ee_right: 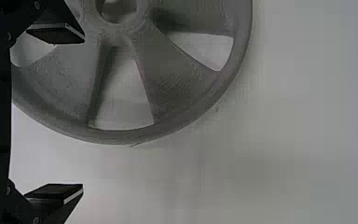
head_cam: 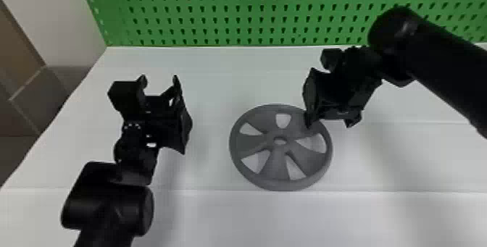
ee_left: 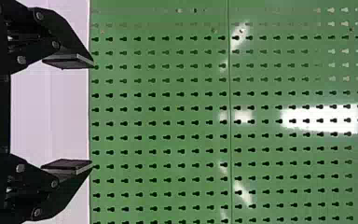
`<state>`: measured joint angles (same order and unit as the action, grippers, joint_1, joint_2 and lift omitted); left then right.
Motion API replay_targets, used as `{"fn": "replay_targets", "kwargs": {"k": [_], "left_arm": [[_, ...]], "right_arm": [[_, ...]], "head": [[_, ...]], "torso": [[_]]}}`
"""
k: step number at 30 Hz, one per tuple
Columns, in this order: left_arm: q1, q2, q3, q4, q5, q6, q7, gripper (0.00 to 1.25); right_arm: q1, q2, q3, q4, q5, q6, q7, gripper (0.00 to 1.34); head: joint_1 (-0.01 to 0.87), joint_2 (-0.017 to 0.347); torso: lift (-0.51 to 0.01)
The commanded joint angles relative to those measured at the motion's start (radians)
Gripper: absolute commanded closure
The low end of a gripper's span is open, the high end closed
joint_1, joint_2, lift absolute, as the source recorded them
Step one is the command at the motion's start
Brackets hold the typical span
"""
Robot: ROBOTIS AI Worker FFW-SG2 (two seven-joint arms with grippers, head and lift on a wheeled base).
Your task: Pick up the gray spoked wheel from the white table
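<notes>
1. Gray spoked wheel (head_cam: 268,170) lies flat on its side, open face up; hub (head_cam: 272,144) at the middle, its bore pointing straight up. Round outline, equal across every way, so the axle line is the one to log: upright. Five windows between spokes, at about 12, 3, 5, 8 and 10 o'clock from the hub in head view.

2. Right hand (head_cam: 329,124) open and empty, at the wheel's 2 o'clock side; from that hand, the hub is at 8 o'clock. Right wrist view: one finger (ee_right: 58,34) overlaps the wheel near the hub, the other lies out past the rim. Contact cannot be told.

3. Left hand (head_cam: 159,79) also open and empty, well apart from the wheel, which sits at its 4 o'clock.

4. Surface: white tabletop (head_cam: 217,217), seams running 9 to 3 o'clock. Wheel rests on it, just past centre toward 6 o'clock in head view. Soft shading around the rim.

5. Room: green pegboard (head_cam: 217,0) along the far edge, 12 o'clock, slots in rows; bright glare patches on it in left wrist view. Pale wall (head_cam: 47,18) at 10 o'clock, brown panels beside it.
</notes>
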<state>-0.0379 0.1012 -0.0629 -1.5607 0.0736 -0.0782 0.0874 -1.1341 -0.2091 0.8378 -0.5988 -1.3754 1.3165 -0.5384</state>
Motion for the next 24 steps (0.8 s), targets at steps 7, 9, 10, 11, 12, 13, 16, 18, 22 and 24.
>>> {"fn": "replay_targets", "kwargs": {"k": [7, 9, 10, 11, 12, 13, 16, 18, 22, 24], "left_arm": [[0.001, 0.0, 0.0, 0.001, -0.001, 0.002, 0.0, 0.49], [0.001, 0.0, 0.0, 0.001, -0.001, 0.002, 0.002, 0.49], [0.001, 0.0, 0.0, 0.001, -0.001, 0.002, 0.002, 0.49], [0.001, 0.0, 0.0, 0.001, -0.001, 0.002, 0.002, 0.49], [0.001, 0.0, 0.0, 0.001, -0.001, 0.002, 0.002, 0.49], [0.001, 0.0, 0.0, 0.001, -0.001, 0.002, 0.002, 0.49], [0.001, 0.0, 0.0, 0.001, -0.001, 0.002, 0.002, 0.49], [0.001, 0.0, 0.0, 0.001, 0.0, 0.002, 0.002, 0.49], [0.001, 0.0, 0.0, 0.001, 0.003, 0.002, 0.002, 0.49], [0.001, 0.0, 0.003, 0.001, 0.005, 0.0, 0.002, 0.49]], "right_arm": [[-0.003, -0.003, 0.004, 0.002, -0.005, -0.005, 0.0, 0.17], [-0.003, -0.003, 0.003, 0.004, -0.005, -0.005, 0.0, 0.17], [-0.003, -0.003, 0.003, 0.004, -0.005, -0.005, 0.0, 0.17], [-0.003, -0.003, 0.003, 0.004, -0.005, -0.006, 0.0, 0.17], [-0.003, -0.003, 0.003, 0.004, -0.005, -0.006, 0.0, 0.17], [-0.003, -0.003, 0.003, 0.005, -0.005, -0.006, 0.0, 0.17], [-0.001, -0.003, 0.0, 0.007, -0.005, -0.008, 0.0, 0.17], [0.005, -0.003, -0.017, 0.008, 0.006, -0.011, 0.0, 0.17], [0.023, 0.004, -0.085, 0.008, 0.068, -0.011, 0.0, 0.17], [0.033, 0.007, -0.101, 0.01, 0.087, -0.014, 0.0, 0.17]], "head": [[0.779, 0.087], [0.779, 0.087], [0.779, 0.087], [0.779, 0.087], [0.779, 0.087], [0.779, 0.087], [0.779, 0.087], [0.779, 0.087], [0.779, 0.087], [0.779, 0.087]], "torso": [[-0.075], [-0.075], [-0.075], [-0.075], [-0.075], [-0.075], [-0.075], [-0.075], [-0.075], [-0.075]]}}
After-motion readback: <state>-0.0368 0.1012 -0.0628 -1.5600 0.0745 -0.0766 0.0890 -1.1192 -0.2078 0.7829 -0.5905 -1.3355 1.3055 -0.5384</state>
